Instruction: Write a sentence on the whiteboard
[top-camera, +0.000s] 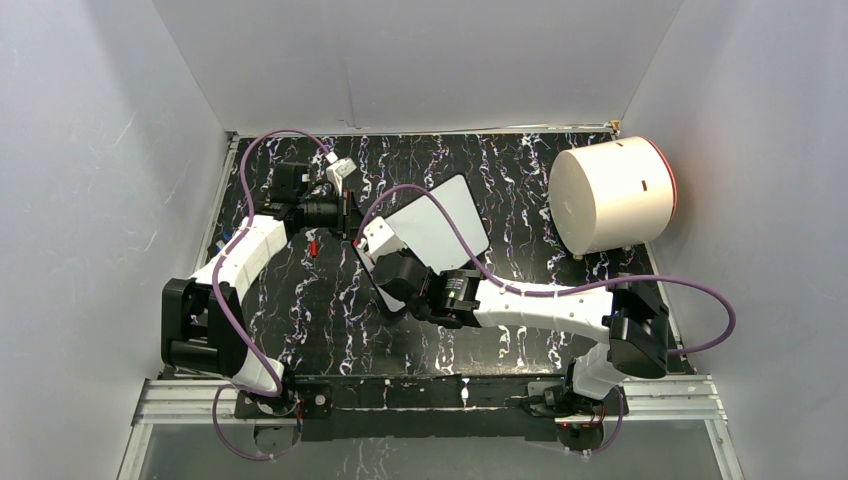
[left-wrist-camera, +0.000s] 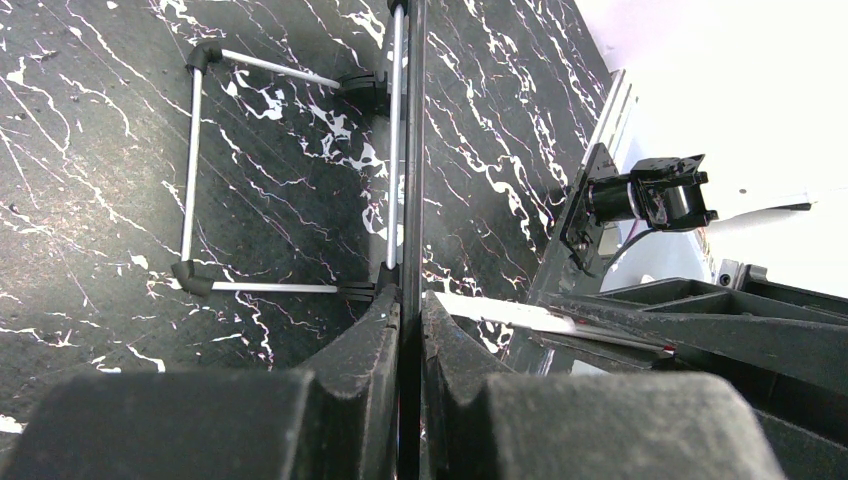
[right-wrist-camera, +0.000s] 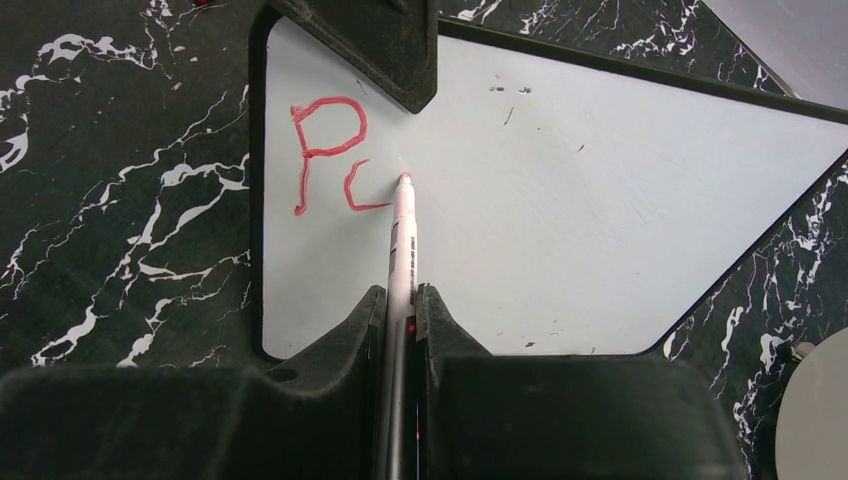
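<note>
The right tool (right-wrist-camera: 400, 300) is clamping the marker (right-wrist-camera: 403, 230), its tip on the whiteboard (right-wrist-camera: 600, 200). The left tool (left-wrist-camera: 410, 310) is pinching the frame, likely steadying it.

The whiteboard (right-wrist-camera: 600, 200) looks smooth (a few smudges), the table (right-wrist-camera: 130, 150) matt and marble-patterned.

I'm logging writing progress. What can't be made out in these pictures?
- Top view: the red letters on the whiteboard are hidden under the right arm.
- Left wrist view: the whiteboard shows only edge-on in the left gripper; its face is unseen.
- Right wrist view: the rear of the marker vanishes inside the right gripper; the frame cuts off the board's right corner.
</note>
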